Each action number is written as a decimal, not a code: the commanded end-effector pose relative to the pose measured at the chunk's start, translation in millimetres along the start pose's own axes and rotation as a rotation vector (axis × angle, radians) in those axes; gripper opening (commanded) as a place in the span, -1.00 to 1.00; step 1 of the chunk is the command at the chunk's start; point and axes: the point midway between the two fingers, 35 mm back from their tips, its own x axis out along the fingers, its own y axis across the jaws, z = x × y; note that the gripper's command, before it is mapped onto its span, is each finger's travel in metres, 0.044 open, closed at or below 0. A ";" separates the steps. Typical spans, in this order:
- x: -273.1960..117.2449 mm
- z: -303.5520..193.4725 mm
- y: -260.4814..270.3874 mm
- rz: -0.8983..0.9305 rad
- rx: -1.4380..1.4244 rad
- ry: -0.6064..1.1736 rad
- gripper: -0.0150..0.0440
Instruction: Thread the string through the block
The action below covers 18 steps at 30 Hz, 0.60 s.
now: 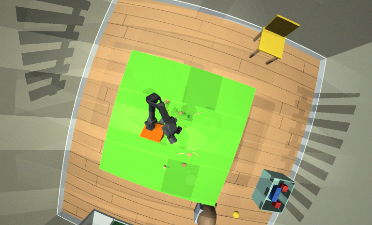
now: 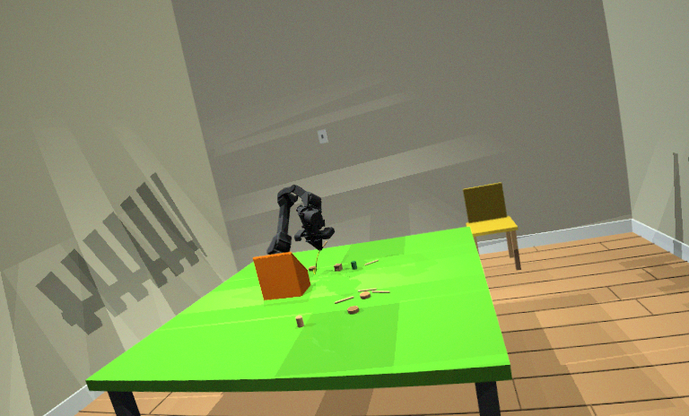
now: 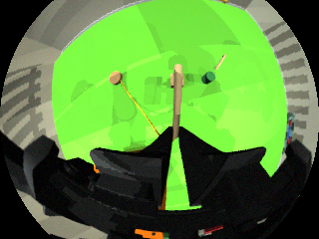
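Note:
My gripper (image 2: 320, 248) (image 3: 175, 129) is shut on the wooden stick (image 2: 325, 244) (image 3: 177, 102) and holds it above the table. In the wrist view the stick points away from the fingers, and its far end overlaps the wooden block (image 1: 180, 113) (image 2: 337, 267) (image 3: 172, 80). The block stands on the table; its hole cannot be made out. The round button (image 1: 166, 101) (image 2: 311, 268) (image 3: 116, 78) lies left of the block in the wrist view. The yellow string (image 2: 317, 262) (image 3: 140, 109) runs from the button to near the fingertips. No string shows at the block.
A dark green cylinder (image 1: 188, 116) (image 2: 353, 264) (image 3: 208, 78) and a loose stick (image 1: 197, 113) (image 2: 371, 262) (image 3: 220, 62) are to the right of the block. Several loose sticks, two round discs (image 1: 189, 154) (image 1: 183, 165) and a small cylinder (image 1: 164, 167) (image 2: 300, 321) lie farther off. The orange base (image 1: 152, 133) (image 2: 279, 277) is beside the arm.

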 end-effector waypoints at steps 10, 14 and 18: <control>16.8 1.7 6.0 0.026 0.007 0.080 -0.49; 21.8 2.4 7.6 0.031 0.007 0.103 -0.49; 26.8 3.3 9.1 0.035 0.007 0.125 -0.49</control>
